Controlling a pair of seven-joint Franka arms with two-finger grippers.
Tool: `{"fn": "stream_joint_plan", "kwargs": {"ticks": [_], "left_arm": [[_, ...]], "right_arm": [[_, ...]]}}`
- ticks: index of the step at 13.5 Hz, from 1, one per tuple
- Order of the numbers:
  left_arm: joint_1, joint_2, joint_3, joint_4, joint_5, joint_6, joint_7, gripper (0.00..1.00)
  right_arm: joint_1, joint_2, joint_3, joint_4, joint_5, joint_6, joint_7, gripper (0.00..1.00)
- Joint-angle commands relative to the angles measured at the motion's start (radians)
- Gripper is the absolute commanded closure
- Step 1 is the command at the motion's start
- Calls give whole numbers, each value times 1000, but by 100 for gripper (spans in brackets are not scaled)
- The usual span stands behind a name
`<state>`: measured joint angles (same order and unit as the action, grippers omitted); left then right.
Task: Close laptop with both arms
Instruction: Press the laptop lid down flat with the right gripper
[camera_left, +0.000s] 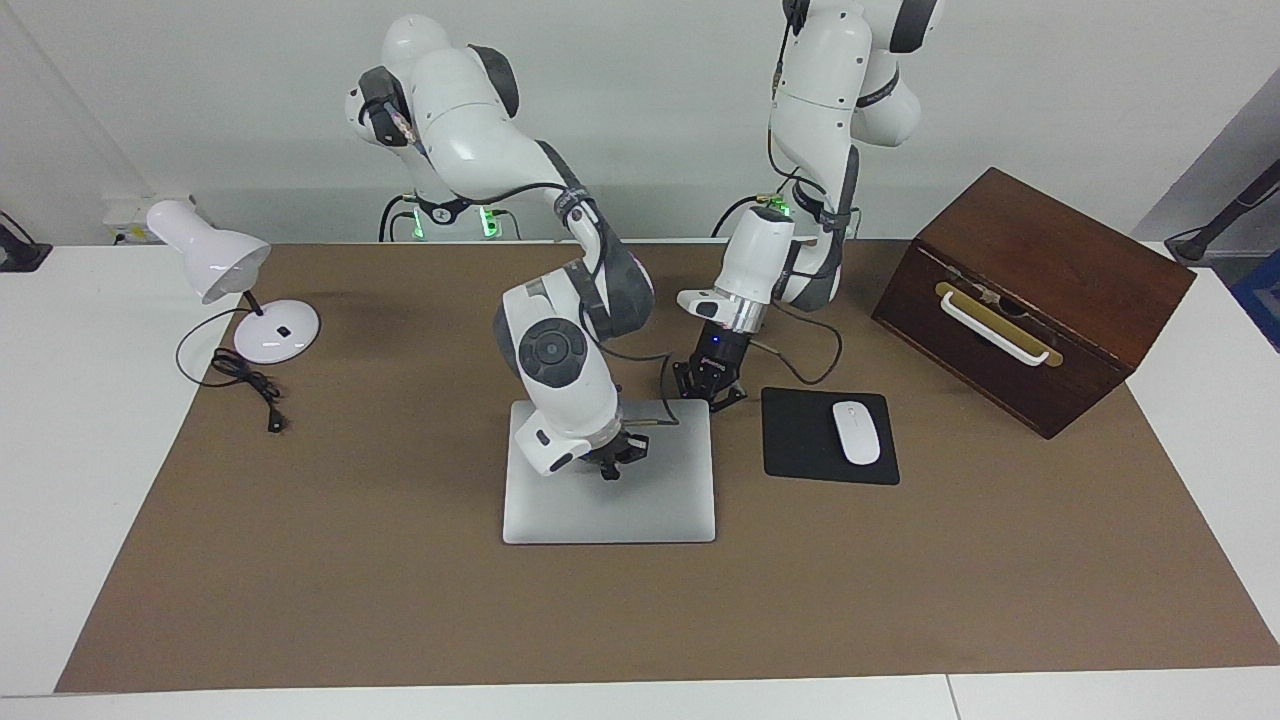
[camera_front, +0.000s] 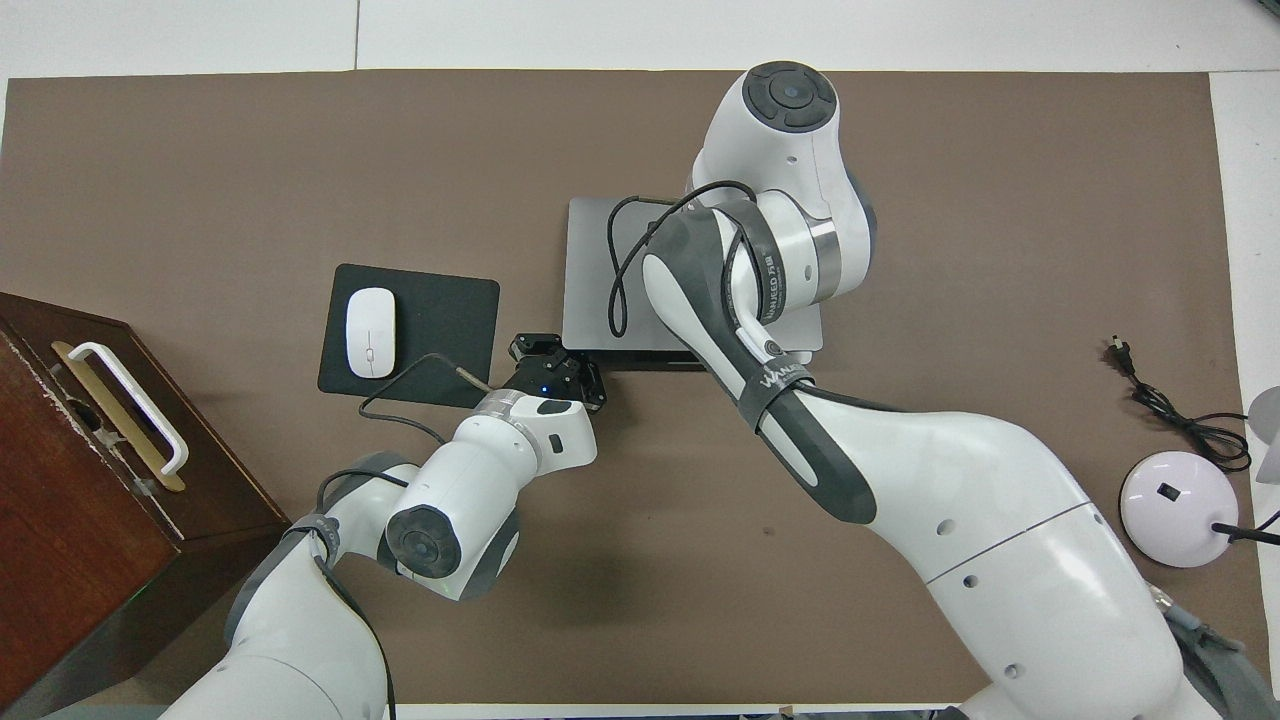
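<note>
Laptop (camera_left: 608, 490) lay shut flat mid-counter, lid down.
Right gripper (camera_left: 612, 462) sat on the lid, likely pressing it closed; left gripper (camera_left: 710, 383) at the robot-side corner beside the mouse pad (camera_left: 800, 440). Jaws' state: can't tell.

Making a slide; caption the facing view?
Laptop lies closed; right tool on its lid, left tool at its corner.

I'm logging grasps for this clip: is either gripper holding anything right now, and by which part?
Nothing is clearly held. The right gripper is down on the flat lid of the laptop; the left gripper is at its corner nearest the robots. A grip cannot be told.
</note>
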<state>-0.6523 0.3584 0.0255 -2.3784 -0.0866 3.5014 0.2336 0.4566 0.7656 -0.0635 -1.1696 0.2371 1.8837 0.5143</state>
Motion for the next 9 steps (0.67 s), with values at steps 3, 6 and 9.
{"fn": "stream_joint_plan", "kwargs": {"ticks": [3, 6, 9], "left_arm": [[26, 102, 17, -7, 1, -9, 33, 100], [26, 102, 17, -7, 1, -9, 33, 100], [26, 102, 17, -8, 1, -9, 33, 100]], "right_arm": [[2, -5, 1, -18, 30, 20, 15, 100], [-7, -12, 1, -5, 37, 2, 15, 100], [-42, -93, -9, -1, 16, -80, -13, 100]]}}
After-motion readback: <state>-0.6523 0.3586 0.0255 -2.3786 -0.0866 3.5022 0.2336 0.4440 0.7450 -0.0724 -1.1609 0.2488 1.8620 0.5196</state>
